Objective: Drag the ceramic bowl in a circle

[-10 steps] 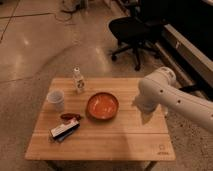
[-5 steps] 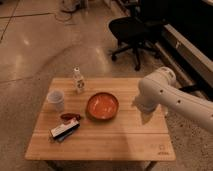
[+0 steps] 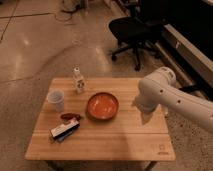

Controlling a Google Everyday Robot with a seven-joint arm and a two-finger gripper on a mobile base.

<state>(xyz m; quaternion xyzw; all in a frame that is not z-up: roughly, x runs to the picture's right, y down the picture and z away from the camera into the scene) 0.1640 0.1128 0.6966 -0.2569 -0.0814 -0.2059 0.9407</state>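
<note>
Ceramic bowl [image 3: 102, 105] near the middle of the tabletop [image 3: 115, 145], sitting alone. Hand [image 3: 141, 105] off to the right, low over the wood, apart from the bowl, spread wide, holding nothing. Likely no dragging begun: reaching, touching and the whole circle left to do.

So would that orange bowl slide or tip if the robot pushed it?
Probably slides rather than tips: the ceramic bowl is wide and shallow, sitting flat on the smooth wooden table. Its glossy glaze suggests it is rigid, slippery to grip, and likely breakable if pushed off an edge. The gripper, at the end of the white arm, is right of it, not touching.
</note>
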